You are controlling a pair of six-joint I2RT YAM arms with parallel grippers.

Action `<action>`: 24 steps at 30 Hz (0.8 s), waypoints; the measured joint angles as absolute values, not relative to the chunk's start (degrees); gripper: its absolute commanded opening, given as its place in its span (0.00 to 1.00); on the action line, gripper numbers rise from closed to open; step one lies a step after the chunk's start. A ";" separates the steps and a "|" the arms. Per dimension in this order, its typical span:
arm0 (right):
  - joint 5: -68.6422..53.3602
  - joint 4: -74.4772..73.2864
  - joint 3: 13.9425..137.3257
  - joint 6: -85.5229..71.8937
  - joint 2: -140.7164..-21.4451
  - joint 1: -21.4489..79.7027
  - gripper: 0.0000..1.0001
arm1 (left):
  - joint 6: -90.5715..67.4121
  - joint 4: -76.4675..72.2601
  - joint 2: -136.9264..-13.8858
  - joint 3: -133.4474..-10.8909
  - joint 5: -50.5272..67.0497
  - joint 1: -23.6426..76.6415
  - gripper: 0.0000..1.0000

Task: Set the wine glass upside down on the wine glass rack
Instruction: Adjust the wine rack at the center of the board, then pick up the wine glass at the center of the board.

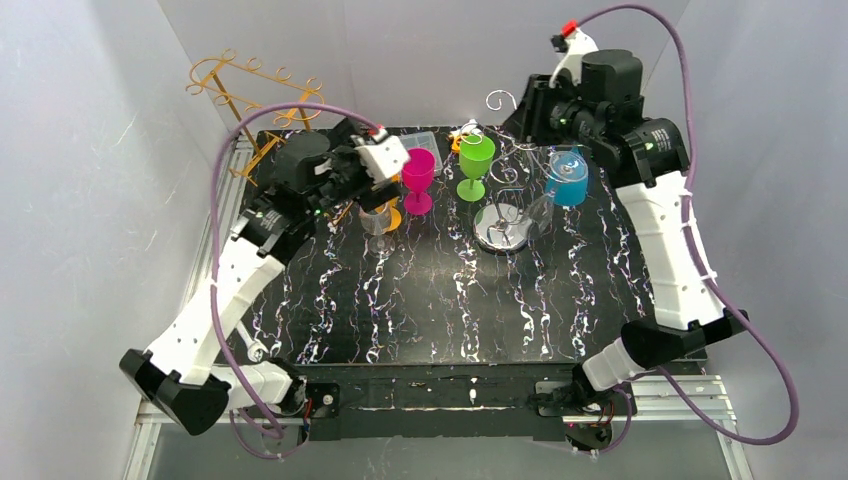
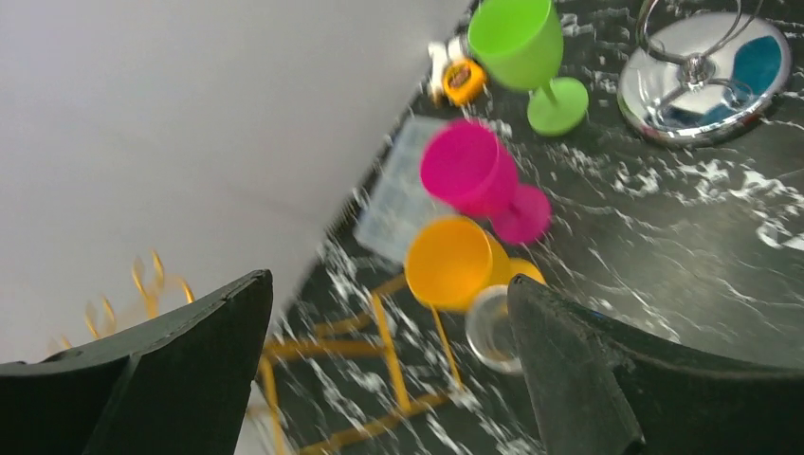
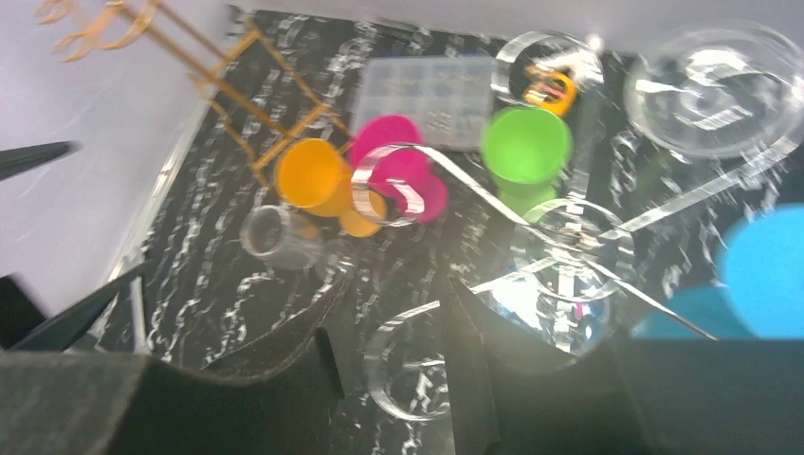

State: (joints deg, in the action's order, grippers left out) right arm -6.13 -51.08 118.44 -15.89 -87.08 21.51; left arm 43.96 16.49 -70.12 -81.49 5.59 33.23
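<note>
Blue glass (image 1: 568, 180) hangs from an arm of the silver rack (image 1: 503, 235), just below and to the right of the right gripper (image 3: 393, 327). Its bowl seems to point down, as the task asks, though glare leaves that unsure.

From the left, a gold rack (image 1: 255, 90) stands off the far corner of the table (image 1: 420, 300), behind and left of the left gripper (image 2: 389, 284). That gripper's fingers are spread wide with nothing between them. Just past its fingertips sit an orange glass (image 2: 455, 261) and a clear glass (image 2: 493, 327), touching or nearly so. A pink glass (image 2: 469, 171) and a green glass (image 2: 517, 43) stand further ahead, bowls up, likely waiting their turn.

The right gripper is partly parted above the silver rack's wire loops, pinching nothing that shows. Judged from that stance, the blue glass bears on the rack alone and the step is at the letting-go stage. Its foot caught in the wire is what would keep it hanging. A careless retreat could snag the loops.
</note>
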 measured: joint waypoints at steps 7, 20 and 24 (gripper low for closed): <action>4.35 -53.16 130.97 -14.47 -91.55 41.08 0.54 | 24.61 30.28 -65.92 -81.38 4.56 21.48 0.96; 15.89 -55.52 133.81 -10.40 -106.84 62.77 0.70 | 10.27 41.60 -58.83 -80.86 9.30 1.31 0.98; 14.92 -54.65 132.61 -8.68 -111.63 63.07 0.70 | 8.55 43.00 -58.61 -80.81 9.87 -0.87 0.98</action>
